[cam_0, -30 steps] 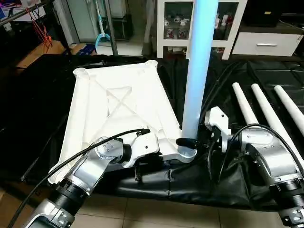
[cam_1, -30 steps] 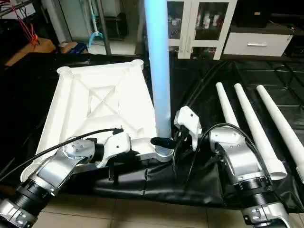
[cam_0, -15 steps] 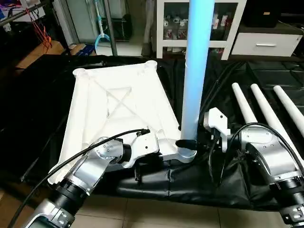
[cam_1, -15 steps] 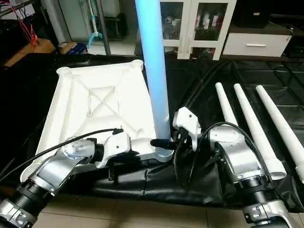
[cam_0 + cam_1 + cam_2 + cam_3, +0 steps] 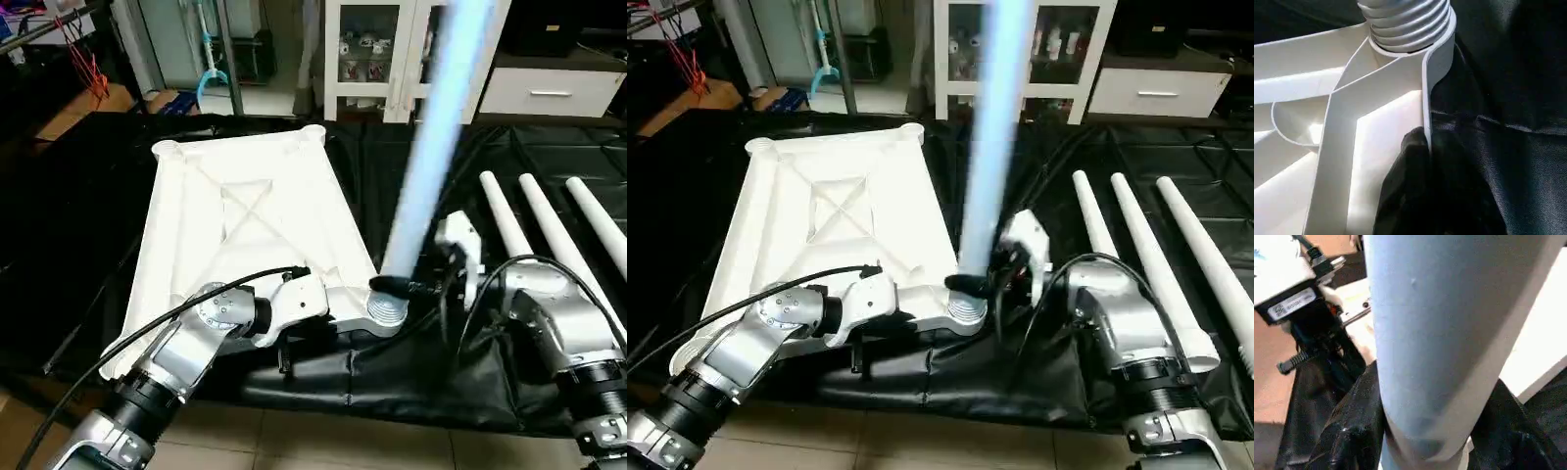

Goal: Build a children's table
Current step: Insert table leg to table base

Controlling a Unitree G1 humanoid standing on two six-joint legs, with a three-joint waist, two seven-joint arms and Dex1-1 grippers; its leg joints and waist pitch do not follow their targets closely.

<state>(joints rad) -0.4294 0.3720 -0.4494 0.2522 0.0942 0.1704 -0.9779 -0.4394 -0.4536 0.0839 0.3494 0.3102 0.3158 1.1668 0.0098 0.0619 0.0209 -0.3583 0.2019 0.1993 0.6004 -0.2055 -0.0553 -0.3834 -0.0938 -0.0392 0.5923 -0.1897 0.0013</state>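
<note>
Tilted now where a second ago it stood upright, the leg (image 5: 431,157) I hold in my right gripper (image 5: 411,287) leans away to the right from its foot, its lower end just above the threaded corner socket (image 5: 388,313) at the near right corner of the tabletop (image 5: 245,225); my right gripper's black fingers pinch that leg low down, one on either side, as the right wrist view shows with the pale tube (image 5: 1449,333) between the dark pads (image 5: 1352,431); my left gripper (image 5: 284,345) has kept its place, pressed together on the tabletop's near edge wall, and the left wrist view shows a black finger (image 5: 1415,191) against that thin white wall beside the ribbed socket collar (image 5: 1405,24); the tabletop lies upside down on the black sheet (image 5: 59,215), a white plastic square with a raised rim, diagonal ribs crossing over a square frame at its middle, and round sockets at its corners, two of them plain at the far edge (image 5: 312,131); three more legs (image 5: 549,235), long white tapering tubes, lie side by side on the sheet to the right, well apart from the tabletop; behind the sheet stands a white cabinet with glass doors (image 5: 367,49); the held leg looks pale blue and smeared along its length.
</note>
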